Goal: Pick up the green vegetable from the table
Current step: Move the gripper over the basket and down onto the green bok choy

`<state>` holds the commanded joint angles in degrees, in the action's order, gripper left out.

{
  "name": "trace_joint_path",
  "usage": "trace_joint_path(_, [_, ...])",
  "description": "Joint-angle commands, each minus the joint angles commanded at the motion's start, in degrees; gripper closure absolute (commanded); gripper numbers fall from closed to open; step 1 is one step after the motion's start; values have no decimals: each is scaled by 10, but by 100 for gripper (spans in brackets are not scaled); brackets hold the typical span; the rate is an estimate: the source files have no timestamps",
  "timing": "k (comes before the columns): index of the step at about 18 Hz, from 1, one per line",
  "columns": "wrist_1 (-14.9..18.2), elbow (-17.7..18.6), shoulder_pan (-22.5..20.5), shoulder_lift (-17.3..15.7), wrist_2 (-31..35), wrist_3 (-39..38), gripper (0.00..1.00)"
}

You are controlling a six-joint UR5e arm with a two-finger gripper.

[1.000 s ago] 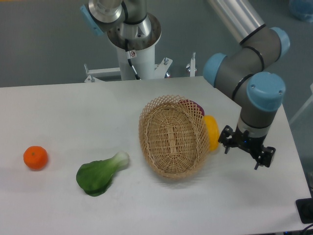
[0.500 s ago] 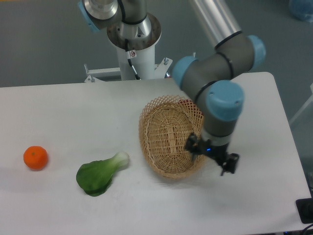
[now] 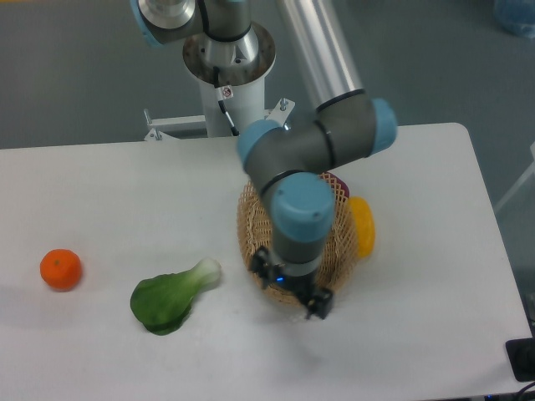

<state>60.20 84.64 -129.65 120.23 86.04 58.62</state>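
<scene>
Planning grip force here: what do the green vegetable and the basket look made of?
The green vegetable looks like smooth moulded plastic or rubber with a slight sheen, so probably a toy. The basket is tan woven wicker, its open lattice rim showing the strands.

Your arm [image 3: 305, 167] hid most of the basket [image 3: 249, 219] and the dark red item [image 3: 338, 181] behind it; the gripper's jaws were wide open.

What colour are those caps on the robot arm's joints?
Light blue caps on a grey arm, seen clearly in the fixed camera view.
</scene>
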Motion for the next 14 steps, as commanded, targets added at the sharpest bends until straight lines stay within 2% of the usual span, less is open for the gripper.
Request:
trace_joint_path(7, [3, 38, 52, -13, 2, -7, 0])
trace_joint_path(11, [0, 73, 59, -30, 2, -6, 0])
trace_joint_path(14, [0, 80, 63, -32, 3, -6, 0])
